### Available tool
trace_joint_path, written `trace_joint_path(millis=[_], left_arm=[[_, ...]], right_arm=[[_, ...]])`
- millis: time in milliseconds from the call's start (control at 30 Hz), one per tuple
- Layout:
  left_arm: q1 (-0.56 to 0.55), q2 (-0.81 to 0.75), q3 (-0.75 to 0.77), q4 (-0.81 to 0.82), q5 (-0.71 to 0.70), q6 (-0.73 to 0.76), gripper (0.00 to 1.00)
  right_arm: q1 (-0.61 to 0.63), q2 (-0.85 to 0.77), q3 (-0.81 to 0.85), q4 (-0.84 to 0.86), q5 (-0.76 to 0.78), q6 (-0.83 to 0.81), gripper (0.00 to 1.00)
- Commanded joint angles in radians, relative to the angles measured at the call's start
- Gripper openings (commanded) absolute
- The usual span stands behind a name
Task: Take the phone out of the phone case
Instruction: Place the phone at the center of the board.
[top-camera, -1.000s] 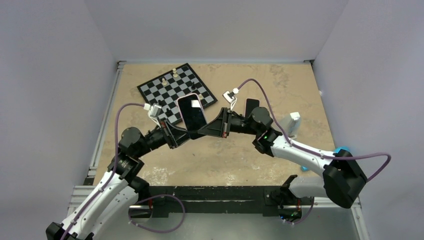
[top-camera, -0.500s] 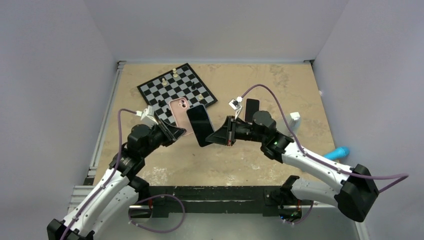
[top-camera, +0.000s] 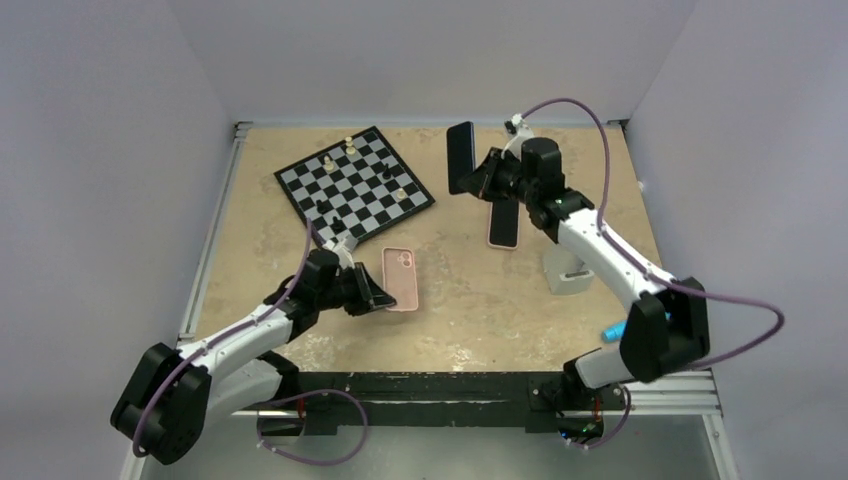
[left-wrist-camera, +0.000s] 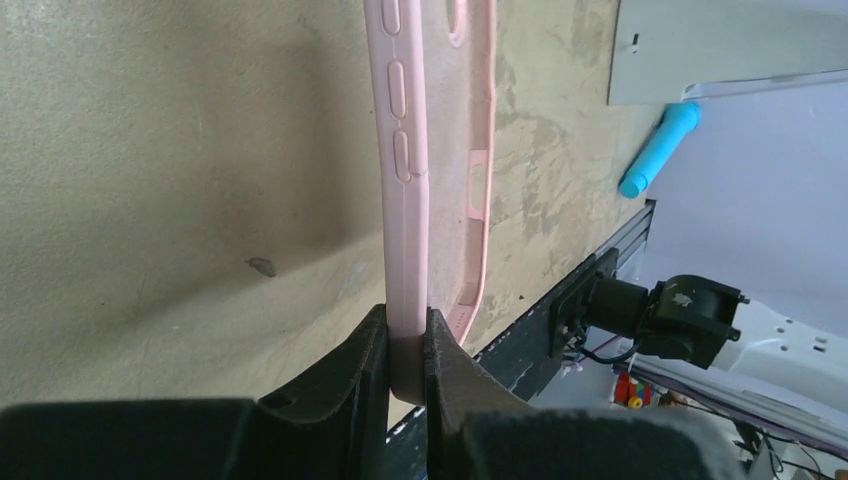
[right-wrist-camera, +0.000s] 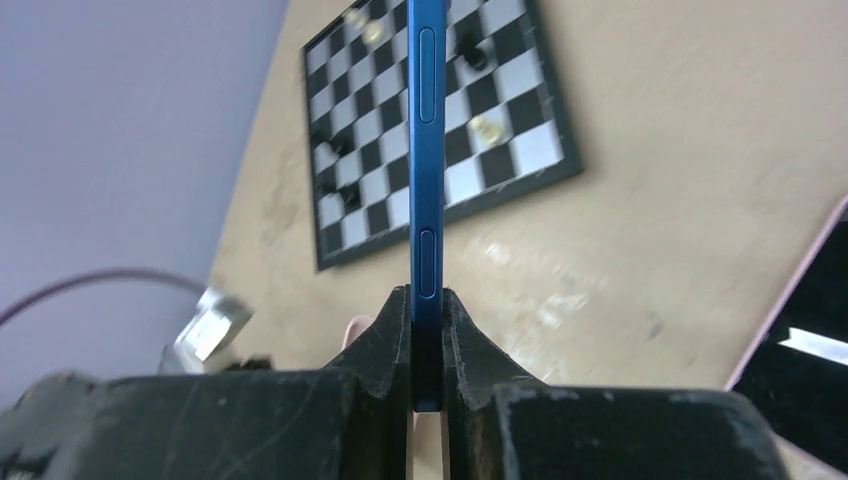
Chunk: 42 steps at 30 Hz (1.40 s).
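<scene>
Since the phone (top-camera: 461, 158) is already clear of the phone case (top-camera: 400, 280), I judge the pull-apart done and only a set-down left. Phone is up in the air over the far side of the table (top-camera: 480, 310), right of the chessboard (top-camera: 353, 183), held edge-on by the right gripper (top-camera: 487, 176). On the right wrist view those jaws are closed down to the phone's thickness, pads on front and back faces near one end, blue side rail with buttons running away from me. Phone case is well apart from it, low over the near left of the table, in the left gripper (top-camera: 370, 296). The left wrist view shows the jaws pinched almost together on one side wall of the pink shell, cavity empty. Can't tell if its far end touches the table.

Handling, my call: phone is stiff, dense, slick and breakable. Gripped at one end it could pivot or slip, so I'd go slow and lay it flat. A better hold is across the faces nearer mid-length. Case looks light, soft and rubbery, and the wall gives under the pinch, so no harm if dropped.

Also there: second phone (top-camera: 503, 222) lying flat just near-side of the right gripper, and a blue cylinder (left-wrist-camera: 660, 150) toward the right edge.
</scene>
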<state>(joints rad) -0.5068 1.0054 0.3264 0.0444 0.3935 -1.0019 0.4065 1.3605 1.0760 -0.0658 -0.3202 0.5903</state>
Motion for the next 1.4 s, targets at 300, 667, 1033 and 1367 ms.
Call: trace_joint_path(millis=[300,667,1033,1367], left_arm=[[-0.002,0.278,0.102,0.021,0.085,0.112,0.00],[-0.003,0.249,0.110,-0.105,0.027,0.171,0.23],[-0.002,0.085,0.118,-0.252,-0.048,0.204,0.57],[-0.003,-0.118,0.194,-0.460,-0.136,0.247,0.62]], right_arm=[[-0.091,0.680,0.682,-0.110,0.035,-0.024,0.00],[-0.105,1.040,0.984,-0.089,-0.078,0.036,0.05],[-0.118,1.143,1.060,-0.113,-0.046,0.020,0.24],[-0.122,1.133,1.076,-0.213,0.117,-0.058,0.57]])
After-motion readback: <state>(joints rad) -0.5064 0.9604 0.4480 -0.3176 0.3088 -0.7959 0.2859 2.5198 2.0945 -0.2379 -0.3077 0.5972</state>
